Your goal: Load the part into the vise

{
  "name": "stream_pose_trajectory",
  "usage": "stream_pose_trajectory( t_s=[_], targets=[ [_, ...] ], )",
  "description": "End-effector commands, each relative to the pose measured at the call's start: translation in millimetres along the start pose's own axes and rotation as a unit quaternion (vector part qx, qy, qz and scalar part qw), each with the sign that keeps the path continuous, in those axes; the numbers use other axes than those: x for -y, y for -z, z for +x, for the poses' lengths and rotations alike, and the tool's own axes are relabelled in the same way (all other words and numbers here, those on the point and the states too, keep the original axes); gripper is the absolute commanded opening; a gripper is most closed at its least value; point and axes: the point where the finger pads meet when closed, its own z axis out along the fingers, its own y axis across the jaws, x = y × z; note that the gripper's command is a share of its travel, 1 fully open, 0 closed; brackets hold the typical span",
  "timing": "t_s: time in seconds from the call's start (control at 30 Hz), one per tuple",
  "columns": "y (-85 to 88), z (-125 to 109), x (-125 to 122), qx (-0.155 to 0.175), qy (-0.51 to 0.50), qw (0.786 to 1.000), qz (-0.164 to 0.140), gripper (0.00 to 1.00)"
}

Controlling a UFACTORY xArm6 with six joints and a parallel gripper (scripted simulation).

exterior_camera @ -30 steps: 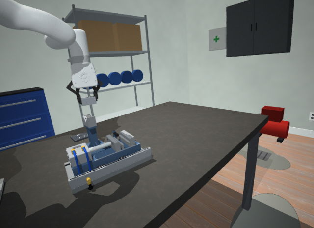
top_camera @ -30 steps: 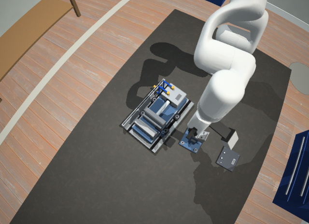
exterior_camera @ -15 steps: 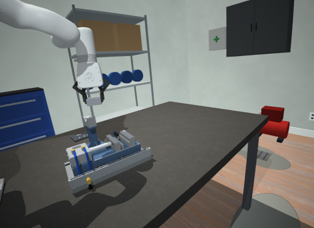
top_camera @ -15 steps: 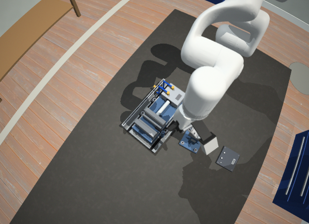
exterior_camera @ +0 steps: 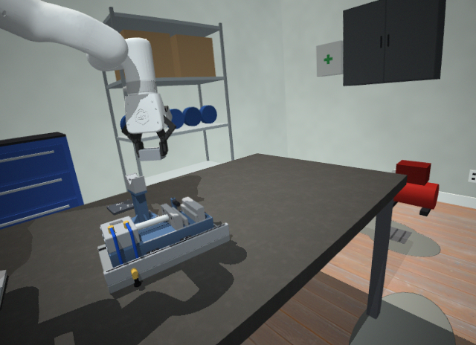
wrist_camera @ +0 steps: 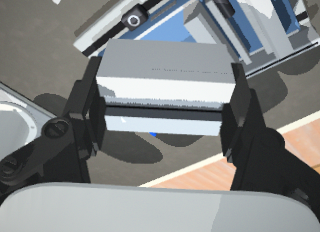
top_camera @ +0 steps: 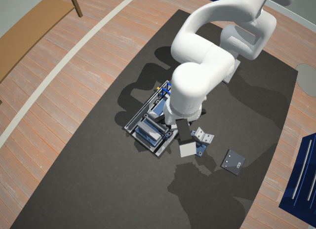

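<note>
My gripper [exterior_camera: 149, 143] is shut on the part [exterior_camera: 149, 153], a grey rectangular block, and holds it by its two ends high above the table. In the wrist view the part [wrist_camera: 166, 88] lies crosswise between the black fingers, and a dark band runs along its length. In the overhead view the part [top_camera: 187, 148] hangs between the V-block [top_camera: 203, 137] and the near end of the vise [top_camera: 150, 124]. The vise [exterior_camera: 165, 230] stands open, with nothing between its jaws. The dark infeed plate [top_camera: 232, 162] lies bare to the right.
The V-block [exterior_camera: 134, 184] stands on a blue post just below the gripper. The vise [wrist_camera: 247, 6] fills the upper right of the wrist view. A blue drawer cabinet [exterior_camera: 34, 176] and a metal shelf [exterior_camera: 172, 95] stand behind the table.
</note>
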Motion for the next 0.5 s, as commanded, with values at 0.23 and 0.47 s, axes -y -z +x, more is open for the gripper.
stream_pose_trajectory(
  t_s=[0.23, 0.47],
  targets=[
    [1.8, -21.1, -36.3, -0.001, -0.161, 0.987, -0.002, 0.0],
    [2.2, -33.4, -52.8, -0.002, -0.237, 0.971, -0.002, 0.0]
  ],
)
